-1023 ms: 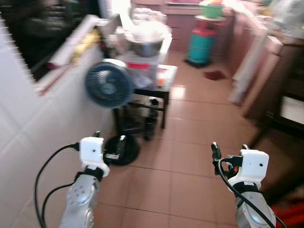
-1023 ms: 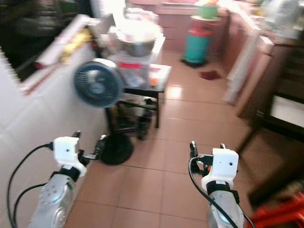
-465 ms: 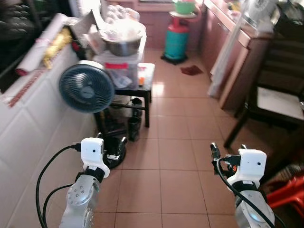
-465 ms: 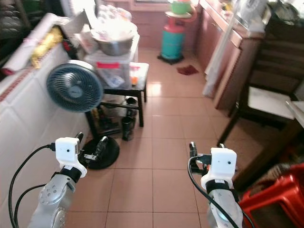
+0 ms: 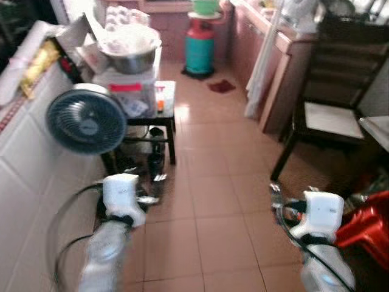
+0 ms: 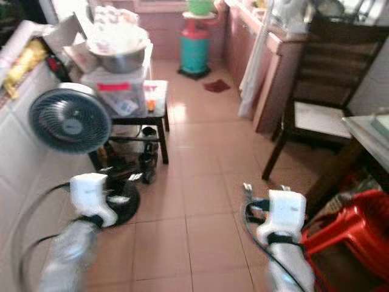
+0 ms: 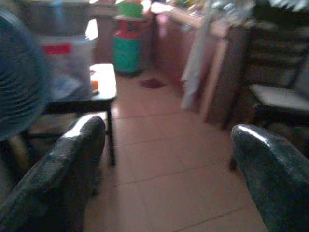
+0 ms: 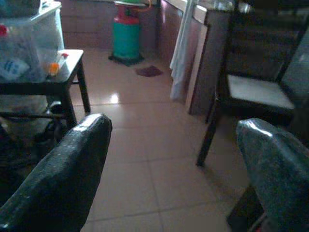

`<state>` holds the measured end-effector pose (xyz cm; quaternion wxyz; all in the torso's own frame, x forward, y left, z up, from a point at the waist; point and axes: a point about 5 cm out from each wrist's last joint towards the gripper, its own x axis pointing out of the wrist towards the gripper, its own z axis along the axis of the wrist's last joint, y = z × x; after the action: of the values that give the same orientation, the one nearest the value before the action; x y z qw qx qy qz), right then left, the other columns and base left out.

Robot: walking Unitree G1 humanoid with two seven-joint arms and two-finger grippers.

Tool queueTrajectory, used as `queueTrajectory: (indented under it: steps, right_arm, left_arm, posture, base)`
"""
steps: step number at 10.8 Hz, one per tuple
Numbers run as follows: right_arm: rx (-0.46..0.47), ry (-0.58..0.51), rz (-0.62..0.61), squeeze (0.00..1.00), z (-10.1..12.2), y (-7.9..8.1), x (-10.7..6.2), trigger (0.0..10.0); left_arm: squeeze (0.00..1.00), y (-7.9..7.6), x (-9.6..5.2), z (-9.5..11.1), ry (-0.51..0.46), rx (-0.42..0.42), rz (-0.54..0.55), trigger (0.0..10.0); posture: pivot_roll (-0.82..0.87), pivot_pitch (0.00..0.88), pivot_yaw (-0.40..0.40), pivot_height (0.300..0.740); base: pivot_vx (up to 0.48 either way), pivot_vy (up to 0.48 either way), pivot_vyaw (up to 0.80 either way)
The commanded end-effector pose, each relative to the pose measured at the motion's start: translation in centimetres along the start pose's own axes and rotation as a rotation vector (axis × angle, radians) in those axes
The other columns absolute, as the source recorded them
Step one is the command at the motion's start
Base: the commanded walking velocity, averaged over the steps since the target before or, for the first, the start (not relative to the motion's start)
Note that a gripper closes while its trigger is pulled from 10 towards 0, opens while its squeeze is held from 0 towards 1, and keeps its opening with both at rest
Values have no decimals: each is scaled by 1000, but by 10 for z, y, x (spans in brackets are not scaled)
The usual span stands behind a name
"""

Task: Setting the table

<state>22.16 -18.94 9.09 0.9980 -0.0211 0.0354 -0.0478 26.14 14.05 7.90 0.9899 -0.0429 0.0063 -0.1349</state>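
My left gripper [image 5: 152, 188] is held out low over the tiled floor, open with nothing between its fingers [image 7: 63, 174]. My right gripper [image 5: 293, 193] is level with it on the right, also open and holding nothing [image 8: 169, 169]. A table corner [image 6: 372, 129] with a pale top juts in at the right edge. A dark wooden chair [image 5: 331, 115] with a light seat stands before it, ahead of my right gripper. The picture is somewhat blurred.
A red plastic stool [image 5: 364, 225] lies close to my right arm. On the left are a standing fan [image 5: 85, 121], a small black table [image 5: 159, 115] with a plastic box and metal bowl [image 5: 127, 55], and a white tiled wall. A green gas cylinder [image 5: 199, 52] and pink cabinets [image 5: 273, 79] lie farther ahead.
The camera has swung to the right: the fan and small table slid left, while the chair, red stool and table corner came into view. Both grippers keep their pose.
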Motion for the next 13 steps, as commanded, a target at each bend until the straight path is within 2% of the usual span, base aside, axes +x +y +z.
queueTrajectory:
  steps: [1,13]
  right_arm:
    - [10,10,6,0,-1,4,-1,10000]
    - [10,26,6,0,-4,5,-2,10000]
  left_arm:
    - [0,10,-5,-3,22,13,26,10000]
    - [0,10,-6,-8,59,26,30,10000]
  posture:
    - [52,0,12,740]
    - [50,0,13,740]
  base:
    - [0,0,-800]
    - [0,0,-800]
